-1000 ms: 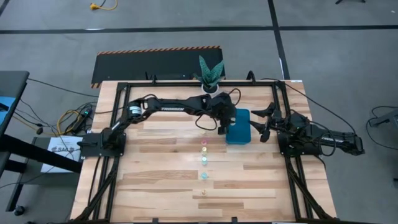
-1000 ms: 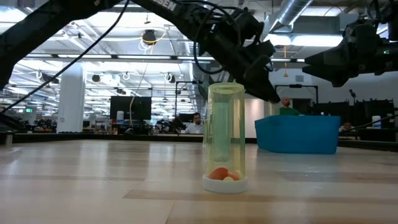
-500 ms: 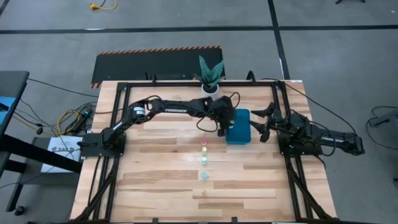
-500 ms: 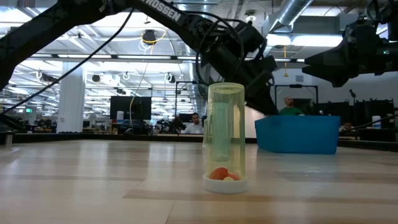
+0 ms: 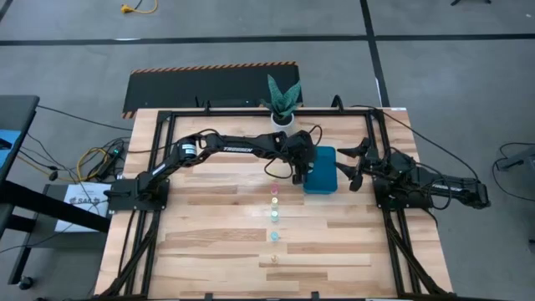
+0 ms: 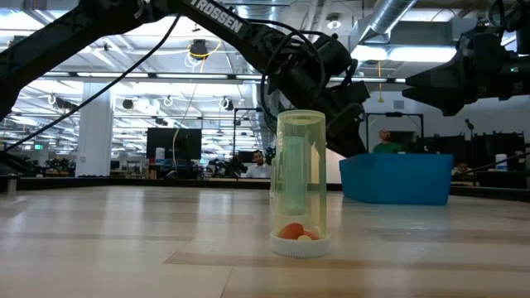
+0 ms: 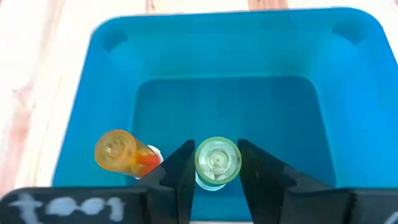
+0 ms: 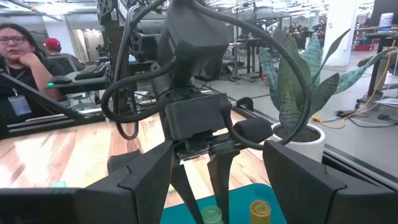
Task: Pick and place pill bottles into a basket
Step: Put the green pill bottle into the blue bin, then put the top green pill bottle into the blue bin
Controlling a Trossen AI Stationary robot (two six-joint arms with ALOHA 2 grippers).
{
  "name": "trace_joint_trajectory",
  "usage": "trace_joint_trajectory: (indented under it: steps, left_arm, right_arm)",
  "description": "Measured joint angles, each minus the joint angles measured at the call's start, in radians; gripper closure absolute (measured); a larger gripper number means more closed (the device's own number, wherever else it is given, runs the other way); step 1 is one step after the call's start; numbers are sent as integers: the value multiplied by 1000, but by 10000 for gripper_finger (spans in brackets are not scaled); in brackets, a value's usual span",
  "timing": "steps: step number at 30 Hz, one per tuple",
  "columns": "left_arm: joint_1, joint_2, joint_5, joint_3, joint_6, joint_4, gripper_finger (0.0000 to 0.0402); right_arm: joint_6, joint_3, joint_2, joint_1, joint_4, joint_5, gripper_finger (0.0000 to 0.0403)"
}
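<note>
The teal-blue basket (image 5: 322,171) stands at the table's centre right. My left gripper (image 7: 216,169) hovers over the basket's left part, shut on a pale green pill bottle (image 7: 216,162). An orange bottle (image 7: 121,152) stands upright on the basket's floor. A row of tiny bottles stands on the table: pink (image 5: 274,191), yellow (image 5: 274,201), green (image 5: 274,215), teal (image 5: 274,237) and pale (image 5: 273,259). My right gripper (image 5: 352,165) is open and empty just right of the basket. My left gripper pinches the pale green bottle by its sides near the top (image 7: 198,167) between its two fingers. The fingers (image 8: 219,177) come from above, pointing down into the basket. The bottle stands upright in the hold, cap down, inside the basket's walls; whether its base touches the floor I cannot tell.
A white pot with a green plant (image 5: 282,113) stands at the far edge behind the basket. A black frame (image 5: 163,167) runs around the table. A yellow-green bottle (image 6: 301,182) stands close to the low camera. People sit in the room beyond.
My left gripper has gone down toward the basket with the pale green bottle, still shut on it. My right gripper has kept still.
</note>
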Motion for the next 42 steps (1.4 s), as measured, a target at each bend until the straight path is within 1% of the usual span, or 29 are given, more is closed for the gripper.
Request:
trace_joint_trajectory:
  steps: [5,13,18,22,27,30,32,34,39,42]
  left_arm:
    - [0,0,1,0,0,1,293]
    - [3,0,-5,0,0,7,238]
    - [6,-15,-5,0,7,7,220]
    - [12,-71,30,0,20,-37,217]
    - [24,-156,43,-9,47,-124,216]
    - [42,-221,75,-80,38,-147,216]
    - [52,-266,91,-157,20,-137,216]
    - [57,-319,83,-251,6,-113,216]
    - [50,-481,27,-506,-18,42,216]
    - [45,-578,10,-656,-47,161,216]
  right_arm:
    - [0,0,0,0,0,0,159]
    - [0,0,0,0,0,0,159]
    - [0,0,0,0,0,0,159]
    - [0,0,0,0,0,0,159]
    - [0,0,0,0,0,0,159]
    - [0,0,0,0,0,0,159]
    - [0,0,0,0,0,0,159]
    - [0,0,0,0,0,1,159]
    - [0,0,0,0,0,0,159]
    - [0,0,0,0,0,1,159]
